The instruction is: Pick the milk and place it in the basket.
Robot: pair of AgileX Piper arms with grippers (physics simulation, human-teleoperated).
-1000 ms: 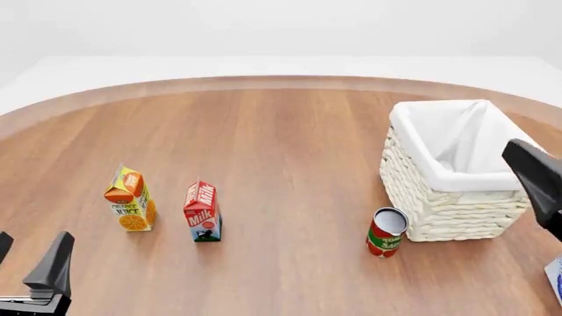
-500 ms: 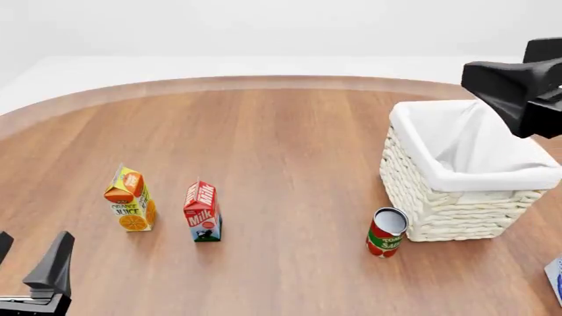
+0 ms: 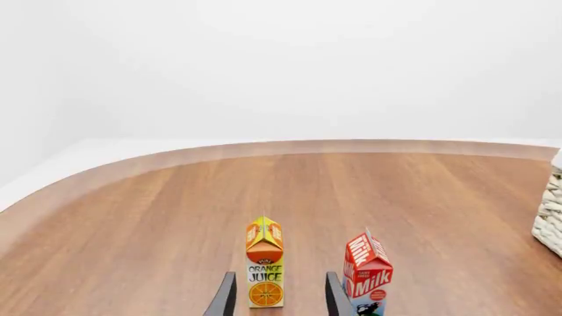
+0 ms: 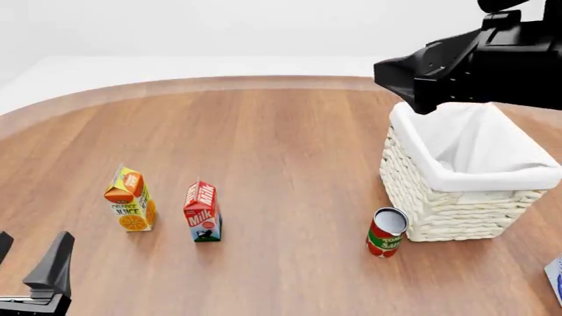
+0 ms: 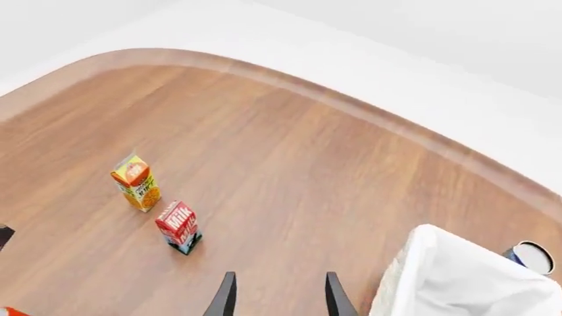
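Two cartons stand on tabletop [image 4: 290, 151]; milk [image 4: 202, 212] right of juice [image 4: 130, 199], far from basket [image 4: 457, 184]. Both jaws apart, empty. Milk likely light, stiff; grip flat sides mid-body.

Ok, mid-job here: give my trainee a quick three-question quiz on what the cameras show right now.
1. True or false: the milk is already in the basket.
2. Which stands closest to the basket? A) orange juice carton B) milk C) tomato can
3. Fill in: in the front view, the milk stands to the ___ of the juice carton.

Key: 1. False; it stands upright on the table, untouched by the left tool or right tool, both open and empty. 2. C. 3. right.
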